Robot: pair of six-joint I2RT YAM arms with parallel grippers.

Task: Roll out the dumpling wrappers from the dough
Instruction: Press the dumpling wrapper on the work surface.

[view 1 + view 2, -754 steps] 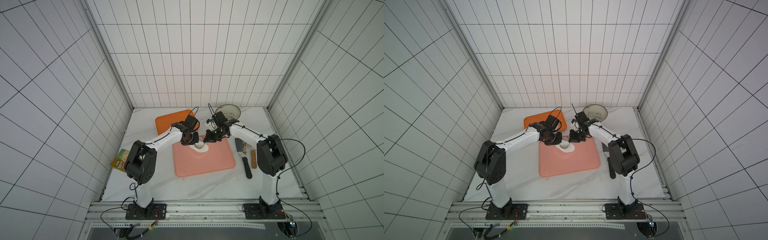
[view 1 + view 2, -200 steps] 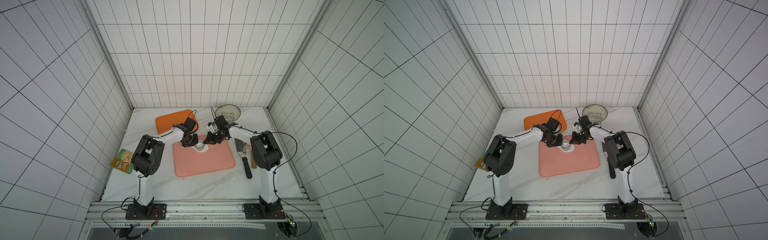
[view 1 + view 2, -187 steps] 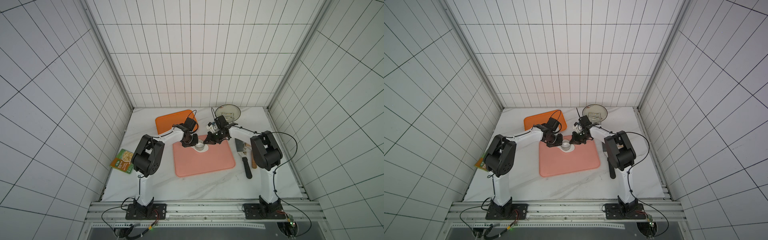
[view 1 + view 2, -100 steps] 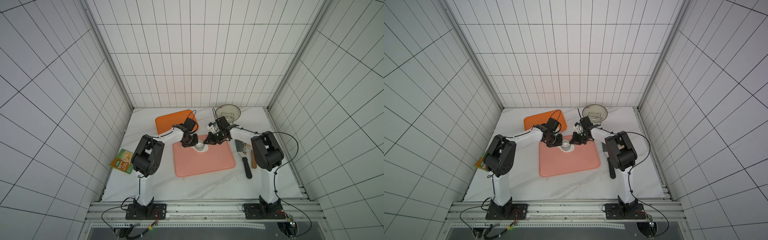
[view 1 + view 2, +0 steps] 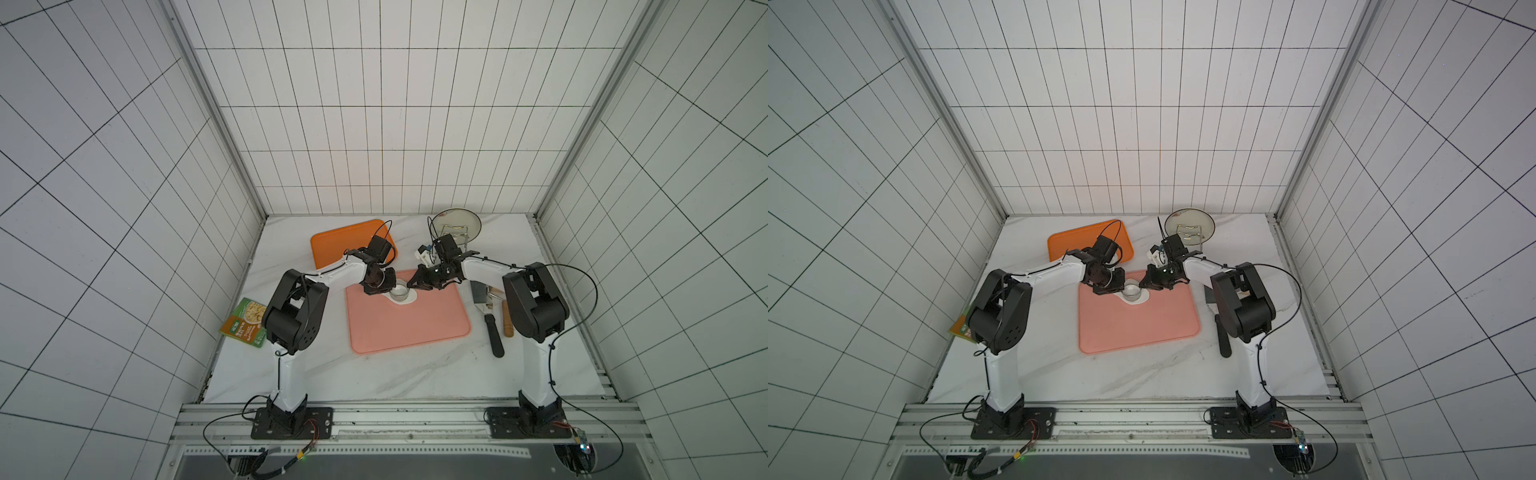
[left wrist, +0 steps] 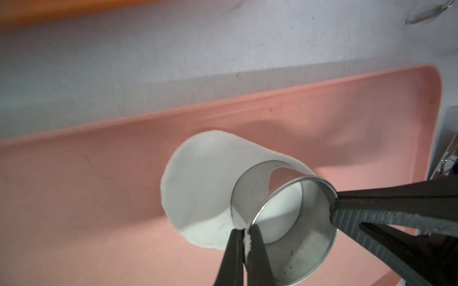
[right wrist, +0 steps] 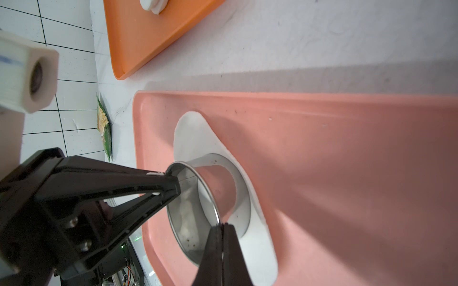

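Note:
The dough (image 5: 406, 301), a flattened white oval, lies at the far end of the pink mat (image 5: 409, 328). A small steel ring (image 5: 400, 289) stands on it, with white dough showing inside (image 6: 280, 213). My left gripper (image 6: 245, 231) is shut on the ring's rim (image 6: 292, 222), and a bit of dough is stuck between its tips. My right gripper (image 7: 221, 226) is shut on the opposite side of the rim (image 7: 198, 210). In both top views the two grippers (image 5: 388, 288) (image 5: 1144, 284) meet at the ring from either side. Round white dumpling wrappers (image 7: 153, 5) lie stacked on the orange tray (image 7: 148, 37).
The orange tray (image 5: 336, 245) lies behind the mat on the left. A glass plate with a wire rack (image 5: 455, 226) stands at the back right. A steel scraper (image 5: 480, 293) with a black handle (image 5: 493, 336) and a wooden pin (image 5: 506, 318) lie right of the mat. A green packet (image 5: 245, 322) lies left.
Over the last second almost nothing has moved; both grippers stay shut on the ring. Since about four seconds ago both grippers have moved down with the ring.

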